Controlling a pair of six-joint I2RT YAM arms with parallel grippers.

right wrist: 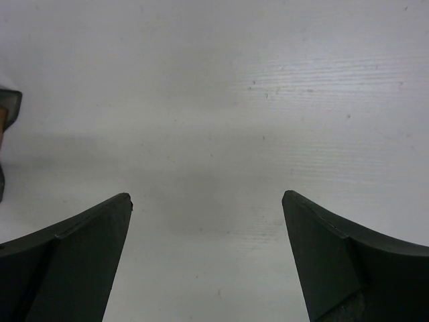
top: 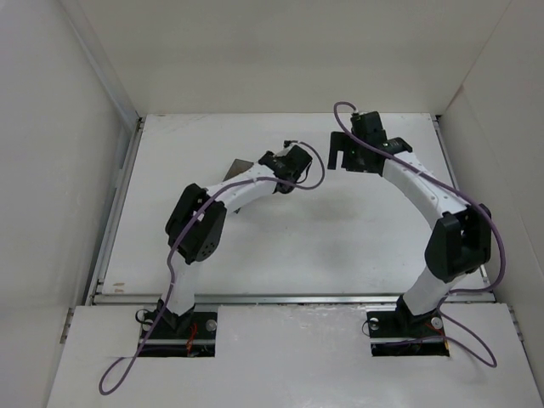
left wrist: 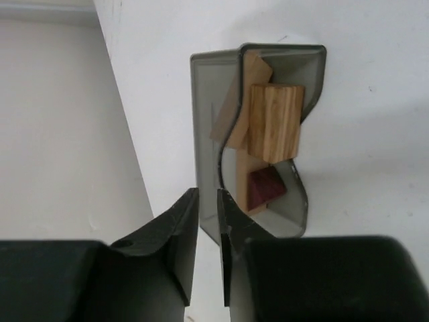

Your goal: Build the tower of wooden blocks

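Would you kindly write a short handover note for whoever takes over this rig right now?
The left gripper is slightly open and empty, above the grey box.
The right gripper is open and empty above the table.
The light-tan blocks and the reddish-brown block lie jumbled inside the box.
Done: nothing stacked yet.
Left: get the blocks out, then build the tower.

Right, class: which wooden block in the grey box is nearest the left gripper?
The dark reddish-brown block, at the end of the grey box closest to the left gripper; the only one that isn't light tan.
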